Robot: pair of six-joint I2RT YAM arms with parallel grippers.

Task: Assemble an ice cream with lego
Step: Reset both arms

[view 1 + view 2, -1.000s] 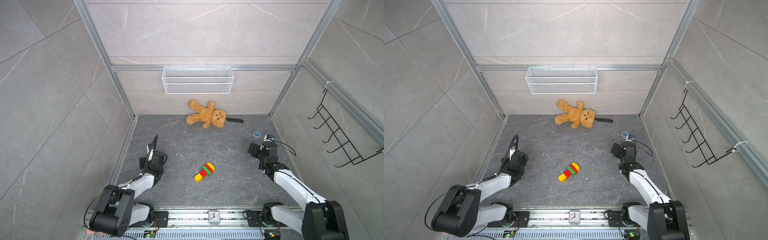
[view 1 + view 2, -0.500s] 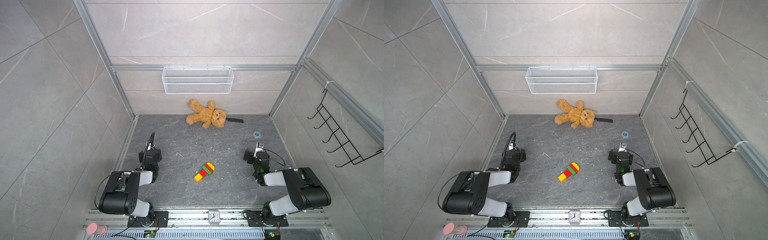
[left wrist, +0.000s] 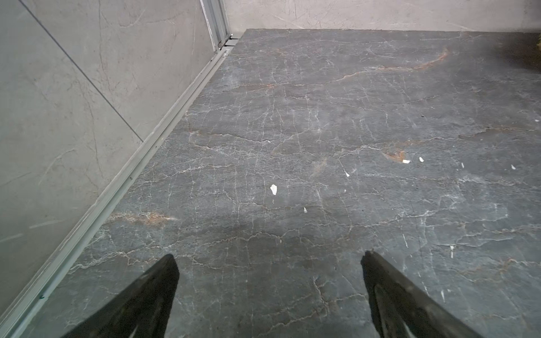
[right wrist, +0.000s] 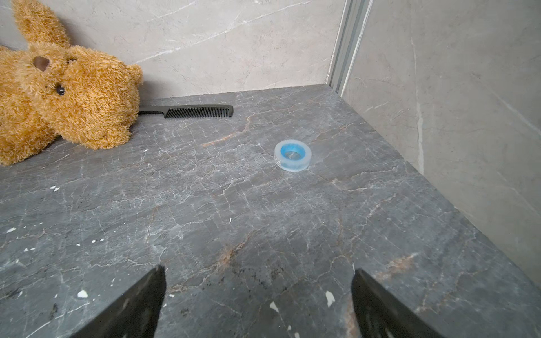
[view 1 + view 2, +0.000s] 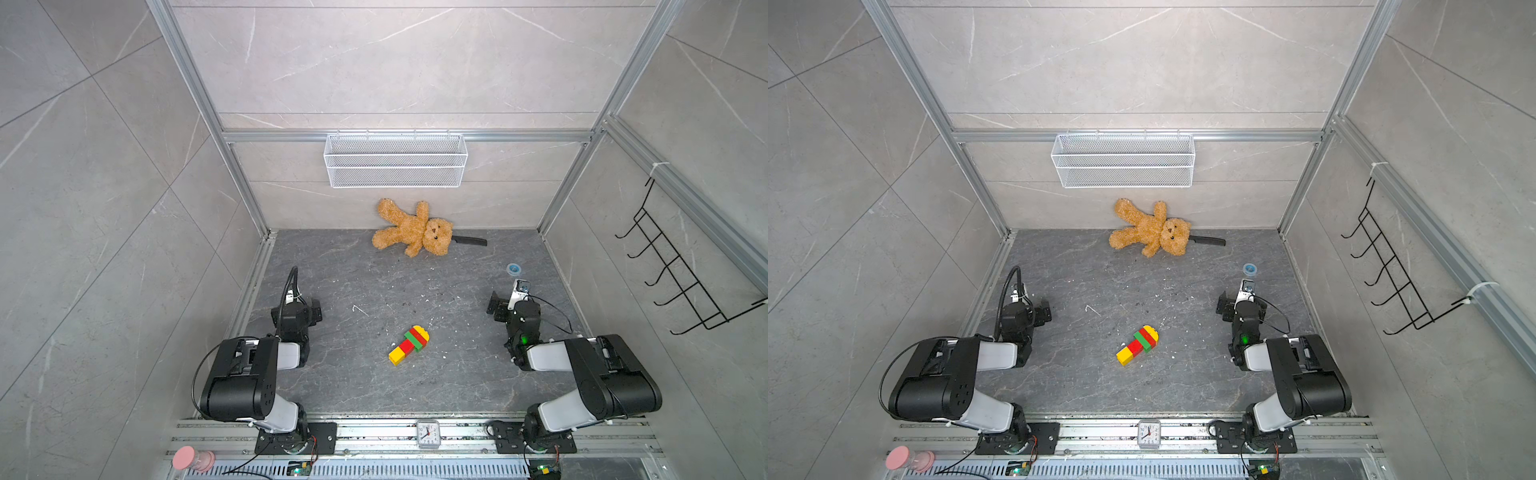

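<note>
Bricks (image 5: 409,345) lie joined as one ice cream (image 5: 1138,345), on its side in the middle of the floor (image 5: 457,374), well apart from both grippers. The left gripper (image 3: 268,257) and the right gripper (image 4: 257,269) have their fingers spread wide with nothing between them, each near its own side wall.

The build looks finished, so little can go wrong (a gripper swinging low across the middle could knock the stack and pop a layer loose).

The floor is dark veined stone, littered with white crumbs (image 3: 273,189). Pale tiled walls (image 5: 395,62) close it in, with a teddy bear (image 5: 415,232), a comb (image 4: 199,111) and a roll of tape (image 4: 292,155) toward the back.
</note>
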